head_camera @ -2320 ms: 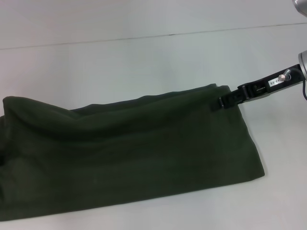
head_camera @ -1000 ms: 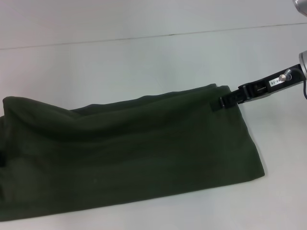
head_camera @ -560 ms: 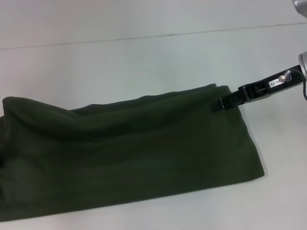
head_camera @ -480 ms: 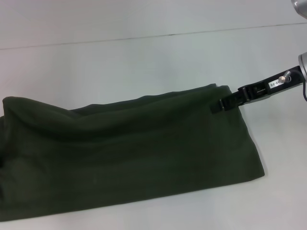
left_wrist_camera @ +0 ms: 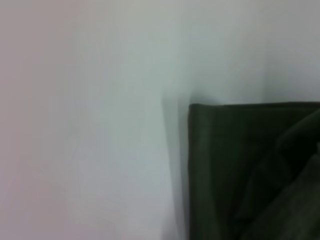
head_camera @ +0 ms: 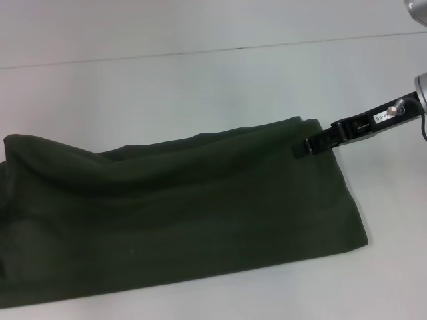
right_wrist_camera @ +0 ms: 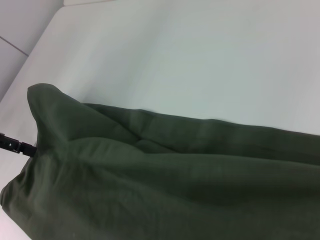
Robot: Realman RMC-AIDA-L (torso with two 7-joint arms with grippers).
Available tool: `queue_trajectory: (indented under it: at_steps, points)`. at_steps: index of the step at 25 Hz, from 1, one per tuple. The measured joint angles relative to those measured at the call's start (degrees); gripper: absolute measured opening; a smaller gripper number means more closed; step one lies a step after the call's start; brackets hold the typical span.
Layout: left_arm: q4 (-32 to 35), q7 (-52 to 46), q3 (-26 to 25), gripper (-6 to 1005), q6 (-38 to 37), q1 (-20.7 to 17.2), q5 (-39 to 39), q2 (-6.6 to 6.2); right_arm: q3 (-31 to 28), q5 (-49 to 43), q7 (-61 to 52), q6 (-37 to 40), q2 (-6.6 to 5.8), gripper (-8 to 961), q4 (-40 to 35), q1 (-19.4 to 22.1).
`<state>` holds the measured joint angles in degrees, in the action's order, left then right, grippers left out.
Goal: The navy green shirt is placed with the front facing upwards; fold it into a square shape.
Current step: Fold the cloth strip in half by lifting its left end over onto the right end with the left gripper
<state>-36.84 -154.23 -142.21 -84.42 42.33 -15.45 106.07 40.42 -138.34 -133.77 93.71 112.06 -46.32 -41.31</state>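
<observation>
**Right gripper partly open at the far right corner of the folded shirt**

We saw the navy green shirt [head_camera: 180, 213] lying on the white worktop [head_camera: 200, 87] as a long folded band, plain green side up, with no lettering showing. It stretched from the worktop's left edge, where it ran out of the head view, towards the right, and its near edge lay close to the worktop's near edge. Its far left corner stood raised in a soft peak, and a long crease ran along the far edge.

The right gripper [head_camera: 303, 148] reached in from the right and sat at the shirt's far right corner, its black fingers partly open on the cloth there. In the right wrist view we found a small black part [right_wrist_camera: 17, 146] touching the raised left corner of the shirt; we took it for the left gripper, but we could not tell how its fingers stood. The left wrist view showed only a corner of the shirt against the worktop.
</observation>
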Motion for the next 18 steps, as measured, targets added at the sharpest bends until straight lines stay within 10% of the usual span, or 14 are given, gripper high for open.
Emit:
queue_trajectory:
  at_steps: [18]
  points:
    - [2.5, 1.2, -2.9, 679, -0.4, -0.2, -0.1, -0.64, 0.1, 0.0, 0.0, 0.0, 0.0, 660, 0.1, -0.4]
